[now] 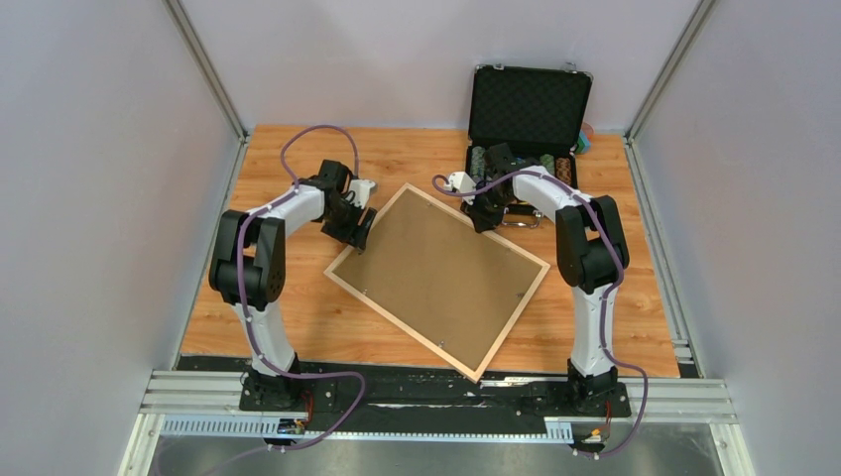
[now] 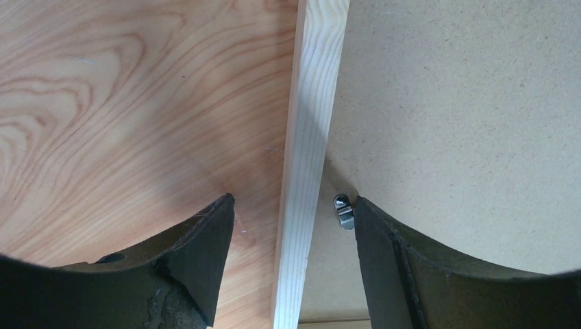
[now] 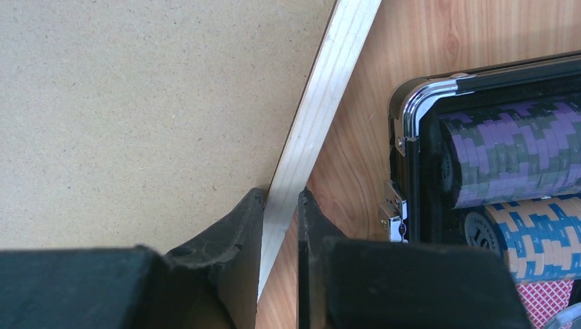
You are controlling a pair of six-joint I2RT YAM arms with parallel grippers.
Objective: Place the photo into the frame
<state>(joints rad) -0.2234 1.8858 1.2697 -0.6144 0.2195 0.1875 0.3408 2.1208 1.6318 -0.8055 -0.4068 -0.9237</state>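
The light-wood frame (image 1: 400,326) lies face down and askew on the table, with the brown backing board (image 1: 436,273) filling it. The photo is hidden. My left gripper (image 1: 359,236) is open and straddles the frame's upper-left rail (image 2: 312,123), one finger over the table and one over the board (image 2: 466,103), beside a small metal clip (image 2: 343,211). My right gripper (image 1: 483,220) is at the upper-right rail (image 3: 322,103), with its fingers closed narrowly on either side of it (image 3: 281,199).
An open black chip case (image 1: 529,109) with stacked chips stands at the back right, close to my right gripper; it also shows in the right wrist view (image 3: 493,151). Grey walls enclose the wooden table (image 1: 298,317) on three sides.
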